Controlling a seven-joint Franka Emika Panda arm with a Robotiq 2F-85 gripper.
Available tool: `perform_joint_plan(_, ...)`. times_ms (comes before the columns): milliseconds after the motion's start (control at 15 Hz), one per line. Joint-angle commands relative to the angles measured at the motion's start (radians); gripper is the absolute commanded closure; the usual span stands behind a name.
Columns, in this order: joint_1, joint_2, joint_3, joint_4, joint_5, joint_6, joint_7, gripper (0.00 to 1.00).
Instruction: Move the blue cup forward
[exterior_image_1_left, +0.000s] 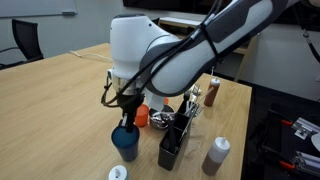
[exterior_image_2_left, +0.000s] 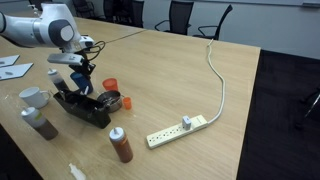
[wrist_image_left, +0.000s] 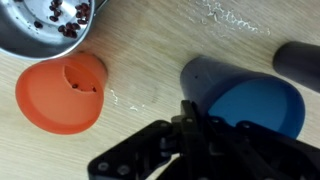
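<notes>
A: Blue cup (exterior_image_1_left: 125, 143), where did it stand?
B: Upright on the table (exterior_image_1_left: 60, 95), near the orange cup (wrist_image_left: 62, 92).
A: Had the fingers (wrist_image_left: 189, 115) closed on it?
B: Yes. In the wrist view they sat together at its near rim.

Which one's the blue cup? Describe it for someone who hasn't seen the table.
On the wooden table, find the black organizer under the robot arm. The blue cup stands beside it, right below the gripper. It is dark blue, unlike the orange cup next to it.
</notes>
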Motion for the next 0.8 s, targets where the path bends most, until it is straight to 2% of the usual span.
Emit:
perform_joint_plan(0, -0.026, -0.077, 0.02, -0.028, 0.054, -0.057, -0.01, 0.99)
perform_joint_plan(467, -0.076, -0.298, 0.024, -0.11, 0.159, -0.1, 0.011, 0.99)
perform_joint_plan(733, -0.104, -0.478, 0.011, -0.212, 0.181, -0.232, 0.061, 0.99)
